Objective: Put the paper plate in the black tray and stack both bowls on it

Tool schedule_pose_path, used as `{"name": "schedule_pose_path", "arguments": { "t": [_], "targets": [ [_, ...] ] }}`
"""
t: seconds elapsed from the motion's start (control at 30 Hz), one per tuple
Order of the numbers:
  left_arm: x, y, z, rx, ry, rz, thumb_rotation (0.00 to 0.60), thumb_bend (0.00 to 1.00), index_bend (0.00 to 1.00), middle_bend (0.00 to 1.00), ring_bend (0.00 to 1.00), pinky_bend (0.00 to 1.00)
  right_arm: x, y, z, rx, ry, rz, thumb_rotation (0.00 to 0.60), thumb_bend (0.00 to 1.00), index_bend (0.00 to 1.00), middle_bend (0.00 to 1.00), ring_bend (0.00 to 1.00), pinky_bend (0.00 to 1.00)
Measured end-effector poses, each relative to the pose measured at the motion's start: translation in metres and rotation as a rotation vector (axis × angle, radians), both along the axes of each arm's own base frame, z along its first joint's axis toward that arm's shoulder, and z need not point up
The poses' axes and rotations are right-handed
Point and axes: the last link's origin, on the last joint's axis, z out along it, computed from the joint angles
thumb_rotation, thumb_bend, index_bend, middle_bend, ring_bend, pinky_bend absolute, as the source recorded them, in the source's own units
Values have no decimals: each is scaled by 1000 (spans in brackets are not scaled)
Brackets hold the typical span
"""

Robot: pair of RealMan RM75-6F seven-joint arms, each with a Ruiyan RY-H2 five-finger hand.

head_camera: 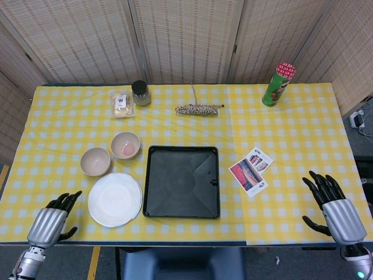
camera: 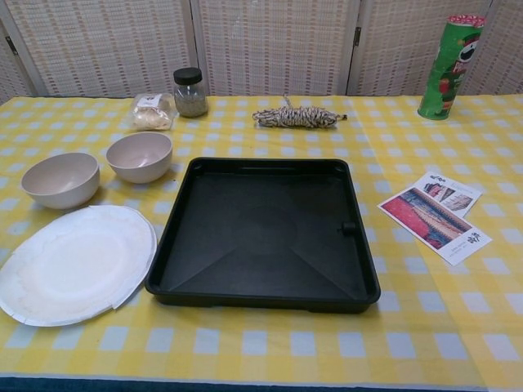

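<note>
Lying beside the black tray (head_camera: pixel 181 181), the paper plate (head_camera: pixel 115 199) sits near two bowls (head_camera: pixel 95 161); the left hand (head_camera: pixel 51 220) and right hand (head_camera: pixel 332 206) hover empty, fingers spread.

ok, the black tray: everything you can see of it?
The black tray is a square, shallow tray that looks like matte plastic, with a raised rim, rounded corners and faint creases moulded into its floor. A small knob sits inside its right wall. It lies flat and empty on the checked tablecloth, near the table's front edge. The paper plate lies right beside its left rim.
</note>
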Motion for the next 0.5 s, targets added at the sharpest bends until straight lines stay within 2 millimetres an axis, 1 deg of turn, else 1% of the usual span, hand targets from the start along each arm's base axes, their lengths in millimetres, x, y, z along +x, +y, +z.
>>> {"name": "schedule_pose_path", "arguments": {
  "t": [0.03, 0.1, 0.13, 0.17, 0.2, 0.3, 0.37, 0.5],
  "targets": [
    [0, -2, -3, -14, -3, -10, 600, 248, 0, 506, 448, 604, 0, 0, -1, 9, 2, 0, 600, 238, 0, 0, 0, 0],
    [0, -3, -6, -15, 4, -29, 600, 248, 5, 649, 590, 706, 1, -1, -3, 24, 7, 1, 600, 238, 0, 0, 0, 0],
    [0, -4, -7, -11, 9, -43, 600, 248, 23, 724, 662, 757, 2, -1, -3, 28, 8, 0, 600, 238, 0, 0, 0, 0],
    [0, -4, -7, -5, 9, -53, 600, 248, 46, 779, 712, 791, 2, -2, -4, 30, 9, -1, 600, 238, 0, 0, 0, 0],
    [0, -4, -7, 1, 7, -61, 600, 248, 85, 839, 765, 830, 2, -2, -4, 30, 10, -3, 600, 238, 0, 0, 0, 0],
    [-1, -3, -7, 23, -7, -83, 600, 247, 209, 968, 884, 926, 1, -2, -3, 27, 15, -17, 600, 238, 0, 0, 0, 6],
    [-2, -2, -9, 29, -13, -104, 600, 247, 280, 997, 925, 963, 0, -2, -3, 27, 18, -29, 600, 238, 0, 0, 0, 17],
    [-2, 1, -15, 30, -37, -155, 600, 246, 408, 1000, 994, 1000, 0, -3, -4, 27, 26, -39, 600, 238, 0, 0, 0, 18]
  ]
}}
